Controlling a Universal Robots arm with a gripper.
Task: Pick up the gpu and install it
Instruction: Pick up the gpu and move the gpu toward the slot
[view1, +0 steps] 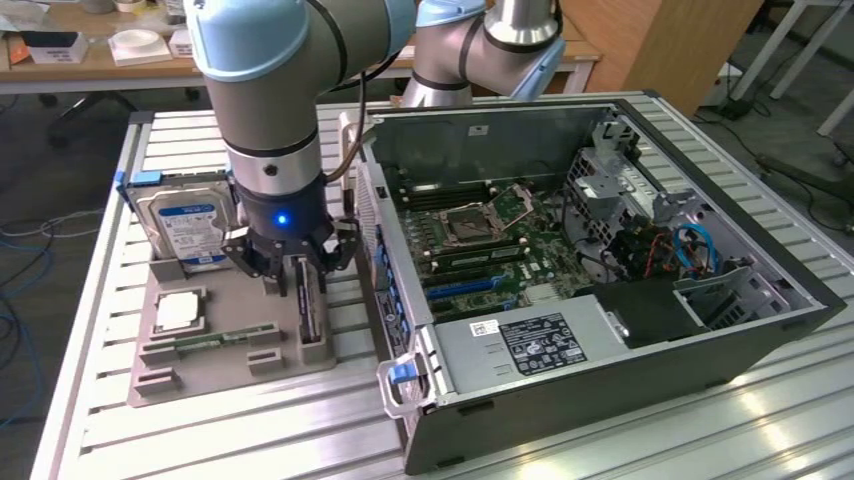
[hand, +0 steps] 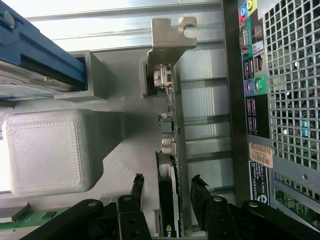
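End effector (view1: 296, 285): released, one finger on each side of the graphics card (hand: 175, 150).
Graphics card: standing on edge in the grey holder (view1: 200, 380) on the desk (view1: 747, 430), beside the open computer case (view1: 601, 330).

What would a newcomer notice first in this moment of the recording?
The big blue-and-grey arm stands over the grey tray at the exterior view's left. Its open gripper straddles the graphics card, which stands on edge in the tray with fingers on either side. At the exterior view's right lies the open computer case, its green board bare.
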